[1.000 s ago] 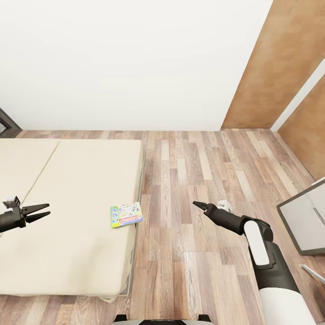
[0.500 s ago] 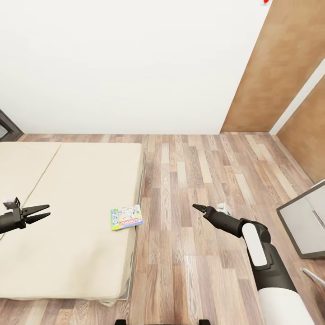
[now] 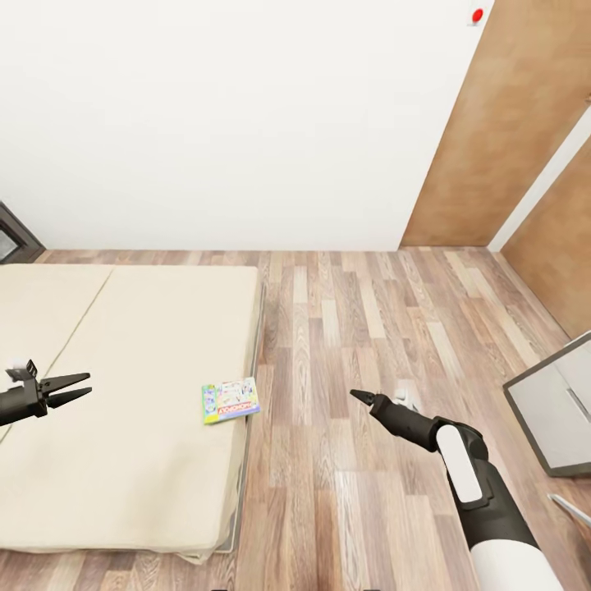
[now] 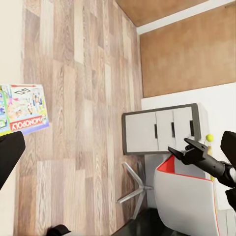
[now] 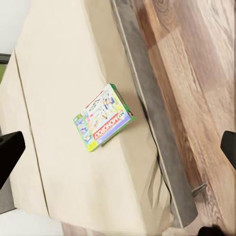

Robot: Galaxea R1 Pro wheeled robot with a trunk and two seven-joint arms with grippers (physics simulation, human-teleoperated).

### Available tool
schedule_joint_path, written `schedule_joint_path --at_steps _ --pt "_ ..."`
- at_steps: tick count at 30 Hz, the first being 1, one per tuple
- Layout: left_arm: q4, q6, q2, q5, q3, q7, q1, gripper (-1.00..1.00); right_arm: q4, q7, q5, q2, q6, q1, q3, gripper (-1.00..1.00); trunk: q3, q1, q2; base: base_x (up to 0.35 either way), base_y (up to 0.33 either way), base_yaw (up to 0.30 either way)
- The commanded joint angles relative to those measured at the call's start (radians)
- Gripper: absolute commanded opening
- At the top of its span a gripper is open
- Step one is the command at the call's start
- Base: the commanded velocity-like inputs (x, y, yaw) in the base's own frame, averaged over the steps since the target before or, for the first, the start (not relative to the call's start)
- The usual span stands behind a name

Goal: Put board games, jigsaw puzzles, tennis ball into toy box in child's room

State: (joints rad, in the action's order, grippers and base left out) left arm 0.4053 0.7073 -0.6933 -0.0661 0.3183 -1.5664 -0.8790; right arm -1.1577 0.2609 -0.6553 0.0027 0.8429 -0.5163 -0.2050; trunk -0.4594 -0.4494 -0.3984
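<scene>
- One board game (image 3: pixel 231 400) in sight: green-edged, pale blue cover with "MONOPOLY" print, lying flat on the bed (image 3: pixel 131 410), close to the mattress edge on the floor side.
- Left gripper (image 3: pixel 72 388): head view shows it at the far left, hovering over the beige mattress, fingers spread, nothing between them. Well apart from the game box, which sits to its right.
- Bed: plain beige mattress with a seam line running through it, grey frame strip showing along its right edge. Right wrist view shows the same box (image 5: pixel 103 117) flat on the mattress near that grey edge.
- Wood-plank floor (image 3: pixel 361 328) takes up the middle, between the bed and the right arm. White wall (image 3: pixel 230 123) behind, brown wood panels (image 3: pixel 501 139) at the right, small red dot (image 3: pixel 476 15) high on the wall.
- Right gripper (image 3: pixel 358 396): over the floor, right of the bed, pointing toward it. Head view shows the tips as a single point, but they are open; the wrist view shows the dark fingers wide apart at the sides. Nothing held.
- Far right: grey cabinet (image 3: pixel 554 406) with pale doors at the picture's edge. Left wrist view shows that cabinet (image 4: pixel 160 129) plus a small yellow-green ball (image 4: pixel 210 138) beyond it.
</scene>
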Motion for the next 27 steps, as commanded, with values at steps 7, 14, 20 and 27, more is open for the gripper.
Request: schedule_joint_path --at_steps 7,14,20,27 --pt "0.0 0.011 0.005 0.003 0.001 -0.004 0.0 1.0 0.009 0.006 0.005 0.0 -0.004 0.021 -0.001 1.0 0.01 -0.001 -0.002 0.0 0.0 0.0" --pt "0.0 0.007 0.01 0.004 0.0 -0.004 0.01 1.0 0.011 0.006 0.035 0.001 -0.01 0.05 0.0 1.0 0.022 -0.001 -0.002 0.0 0.0 0.0" --pt "0.001 -0.019 0.019 0.004 0.001 -0.004 0.026 1.0 0.013 0.012 0.084 0.001 -0.068 0.091 0.001 1.0 0.031 -0.001 -0.002 0.0 0.0 0.0" --pt "0.0 -0.028 0.018 0.006 0.001 -0.004 0.031 1.0 0.03 0.014 0.101 0.002 -0.102 0.121 0.002 1.0 0.043 -0.001 -0.002 0.0 0.0 0.0"
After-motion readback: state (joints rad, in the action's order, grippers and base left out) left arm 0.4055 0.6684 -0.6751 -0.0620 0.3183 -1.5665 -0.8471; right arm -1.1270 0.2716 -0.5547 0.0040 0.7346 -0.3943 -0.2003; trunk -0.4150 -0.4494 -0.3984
